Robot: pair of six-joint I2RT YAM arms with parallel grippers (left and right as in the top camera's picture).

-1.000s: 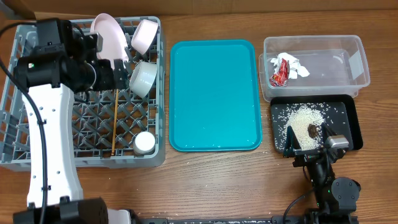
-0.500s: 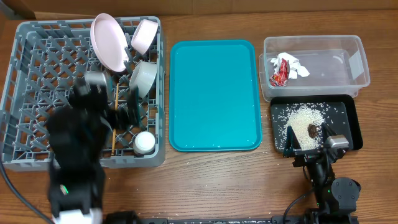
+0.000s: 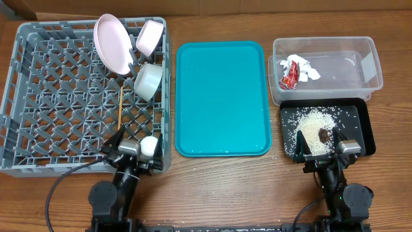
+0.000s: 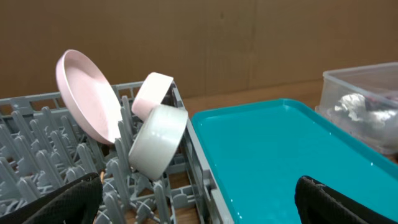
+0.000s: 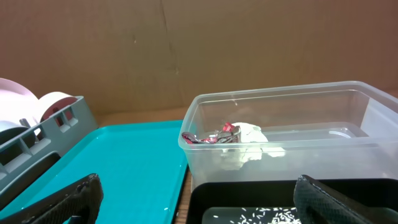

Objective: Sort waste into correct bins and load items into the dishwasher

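dish rack [image 3: 14, 96]: grey, on the left part of the desk [image 3: 219, 187], holding all the dishes.
plate [image 3: 112, 44]: pale pink, standing on edge and tilted in the rack's far right part.
chopsticks [image 3: 120, 122]: lying close together on the rack floor, running from far to near, just in front of the plate.
left claw [image 3: 134, 152]: released, fingers spread wide, nothing between them; it is raised over the rack's near right corner.
pink bowl [image 3: 149, 37]: on its side at the rack's far right corner, just beside the plate.
white bowl [image 3: 148, 80]: tilted on its side directly in front of the pink bowl, by the rack's right wall.
cup [image 3: 150, 147]: small and white, in the rack's near right corner, below the left claw.
teal tray [image 3: 222, 96]: flat on the desk between the rack and the bins.
clear tub [image 3: 344, 42]: far right of the desk.
wrapper [image 3: 295, 71]: crumpled, red and white, inside the tub's left end.
black tray [image 3: 365, 116]: just in front of the tub.
rice [image 3: 315, 119]: heaped in the black tray, with stray grains around.
brown lump [image 3: 323, 134]: on the right side of the rice heap.
right claw [image 3: 318, 143]: released, fingers wide apart and holding nothing, at the black tray's near edge.
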